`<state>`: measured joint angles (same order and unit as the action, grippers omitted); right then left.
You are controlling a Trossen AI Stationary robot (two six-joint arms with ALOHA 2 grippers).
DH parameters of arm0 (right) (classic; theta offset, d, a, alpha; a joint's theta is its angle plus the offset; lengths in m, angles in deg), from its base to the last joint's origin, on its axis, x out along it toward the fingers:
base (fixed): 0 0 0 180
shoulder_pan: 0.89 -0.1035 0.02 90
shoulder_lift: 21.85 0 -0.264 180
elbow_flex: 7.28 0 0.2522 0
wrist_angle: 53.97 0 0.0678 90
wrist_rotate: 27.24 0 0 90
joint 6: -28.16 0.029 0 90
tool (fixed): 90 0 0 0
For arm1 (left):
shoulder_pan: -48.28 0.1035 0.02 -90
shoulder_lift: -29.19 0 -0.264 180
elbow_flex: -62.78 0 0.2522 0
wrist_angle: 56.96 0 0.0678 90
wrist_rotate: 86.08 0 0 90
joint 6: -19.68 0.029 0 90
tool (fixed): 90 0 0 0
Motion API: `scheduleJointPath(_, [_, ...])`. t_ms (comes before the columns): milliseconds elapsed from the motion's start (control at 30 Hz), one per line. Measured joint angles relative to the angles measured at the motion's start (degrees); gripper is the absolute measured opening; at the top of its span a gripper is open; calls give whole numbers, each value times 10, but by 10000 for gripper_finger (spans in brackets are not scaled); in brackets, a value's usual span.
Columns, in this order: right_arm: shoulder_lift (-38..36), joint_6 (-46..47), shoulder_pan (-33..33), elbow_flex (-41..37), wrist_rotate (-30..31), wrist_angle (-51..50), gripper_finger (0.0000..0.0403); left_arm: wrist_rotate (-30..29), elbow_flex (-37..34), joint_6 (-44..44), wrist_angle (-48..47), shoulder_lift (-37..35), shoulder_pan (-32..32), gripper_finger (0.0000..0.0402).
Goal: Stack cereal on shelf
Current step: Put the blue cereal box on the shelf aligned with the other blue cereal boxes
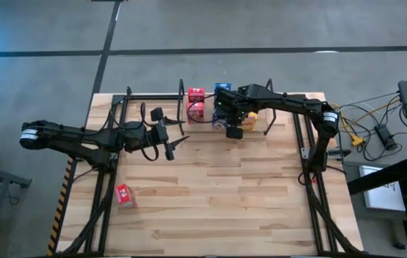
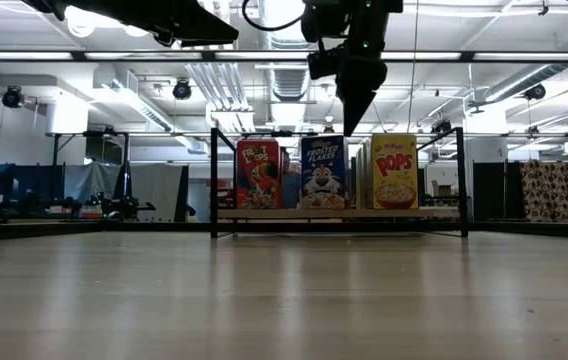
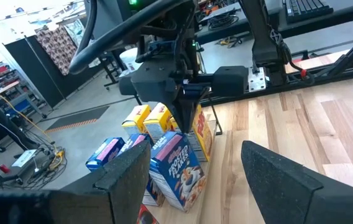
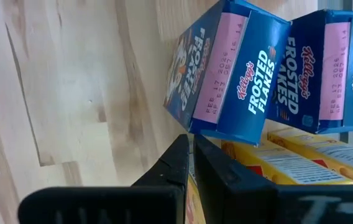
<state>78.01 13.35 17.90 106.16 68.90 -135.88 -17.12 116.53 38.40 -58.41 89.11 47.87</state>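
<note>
- Shelf (image 2: 339, 213): a low rack with a black frame at the far edge of the table (image 1: 211, 208), holding upright cereal boxes.
- Low view, front row, left to right: one red Froot Loops box (image 2: 257, 174), one blue Frosted Flakes box (image 2: 322, 173), one yellow Corn Pops box (image 2: 395, 171).
- Right wrist view: two blue boxes read "Kellogg's Frosted Flakes"; yellow boxes lie beside them.
- One red box (image 1: 124, 195) lies alone on the table, near left, well apart from the shelf.
- Right gripper (image 2: 356, 112): fingers together, holding nothing, pointing down above the blue and yellow boxes.
- Left gripper (image 1: 170, 142): fingers apart, holding nothing, over the table left of the shelf's boxes.
</note>
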Motion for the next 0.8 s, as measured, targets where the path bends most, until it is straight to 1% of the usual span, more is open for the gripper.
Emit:
scheduleJointPath(200, [0,-10,3,0,1,13,13,0,0,-2,0,0,0,236])
scheduleJointPath(300, [0,-12,3,0,17,3,13,0,0,-2,0,0,0,236])
scheduleJointPath(400, [-5,-4,4,0,14,-6,13,0,0,-2,0,0,0,236])
scheduleJointPath(467, [-13,4,0,1,-1,1,13,0,0,-2,0,0,0,236])
scheduleJointPath(567, [-19,13,-2,2,-61,14,13,0,0,-2,0,0,0,236])
scheduleJointPath(633, [-19,14,-4,0,-89,31,13,0,0,-2,0,0,0,236])
scheduleJointPath(800, [-16,13,-5,-23,-89,74,13,0,0,-2,0,0,0,236])
